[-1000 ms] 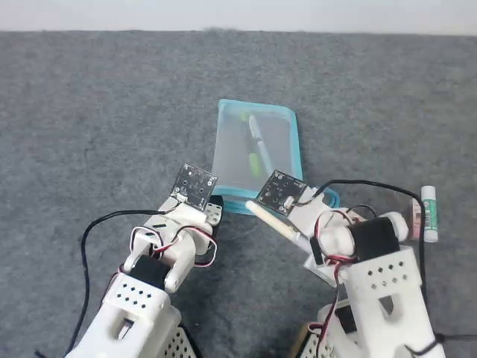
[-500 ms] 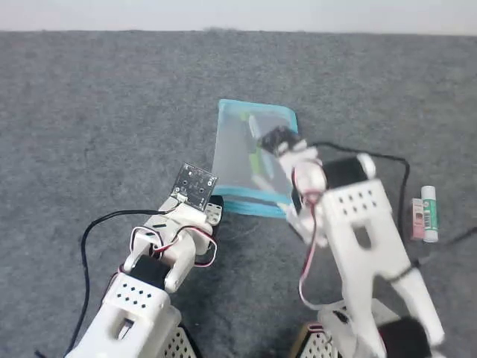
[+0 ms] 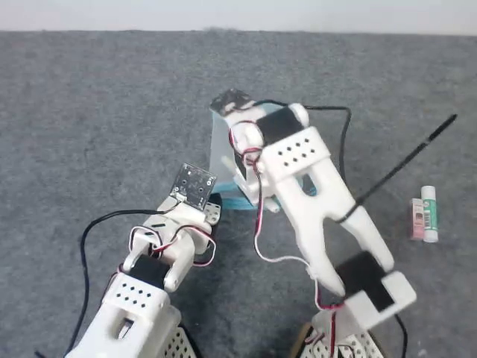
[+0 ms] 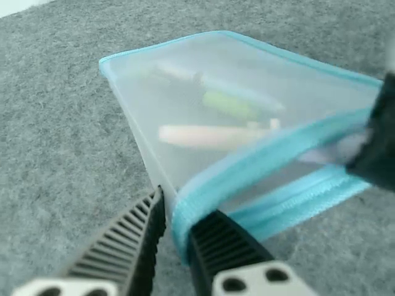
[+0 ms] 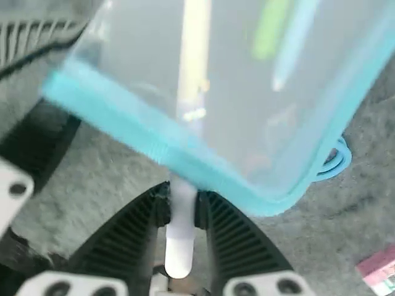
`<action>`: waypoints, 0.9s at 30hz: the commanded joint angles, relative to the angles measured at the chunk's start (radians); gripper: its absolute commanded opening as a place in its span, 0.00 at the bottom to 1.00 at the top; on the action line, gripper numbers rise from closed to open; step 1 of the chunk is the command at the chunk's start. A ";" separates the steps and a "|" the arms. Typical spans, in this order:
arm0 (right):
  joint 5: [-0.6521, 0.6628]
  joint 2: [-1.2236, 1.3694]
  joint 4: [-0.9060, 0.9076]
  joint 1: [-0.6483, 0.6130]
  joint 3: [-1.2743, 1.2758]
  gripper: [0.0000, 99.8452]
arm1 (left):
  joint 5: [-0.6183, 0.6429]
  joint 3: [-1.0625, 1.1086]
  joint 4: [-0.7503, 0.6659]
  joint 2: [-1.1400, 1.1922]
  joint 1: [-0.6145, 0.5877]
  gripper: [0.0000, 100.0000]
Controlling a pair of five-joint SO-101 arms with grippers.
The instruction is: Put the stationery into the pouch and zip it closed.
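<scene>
The translucent pouch (image 4: 247, 92) with a teal zip edge lies mid-table, and its left side (image 3: 220, 153) peeks out from under the right arm (image 3: 298, 160). My left gripper (image 4: 176, 213) is shut on the pouch's near corner, seen from above at the left gripper (image 3: 215, 211). My right gripper (image 5: 181, 200) is shut on a white pen (image 5: 180, 246). The pen's front part runs through the pouch's open mouth and lies inside (image 4: 216, 135). A green pen (image 4: 231, 105) and a pale blue pen (image 5: 296, 43) also rest inside the pouch.
A glue stick (image 3: 430, 212) and a pink eraser (image 3: 417, 218) lie together on the grey mat at the right, apart from both arms. The right arm's black cable (image 3: 406, 160) sticks out toward them. Open mat stretches to the left and far side.
The right arm has swung forward from the pouch's near right corner to over the pouch, pushing the white pen in through the mouth. The left arm has kept still.
</scene>
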 commanded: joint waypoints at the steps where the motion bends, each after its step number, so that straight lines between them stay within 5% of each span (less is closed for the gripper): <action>1: -0.086 0.025 0.002 0.001 -0.126 0.01 | -0.011 -0.022 -0.032 0.011 0.009 0.01; 9: -0.201 0.076 -0.007 0.002 -0.224 0.01 | -0.011 -0.022 -0.057 0.014 0.008 0.01; 16: -0.199 0.076 -0.007 -0.036 -0.287 0.23 | -0.011 -0.021 -0.055 0.012 0.008 0.01; 27: -0.052 0.064 0.053 0.025 -0.287 0.18 | -0.011 -0.019 -0.054 0.011 0.002 0.01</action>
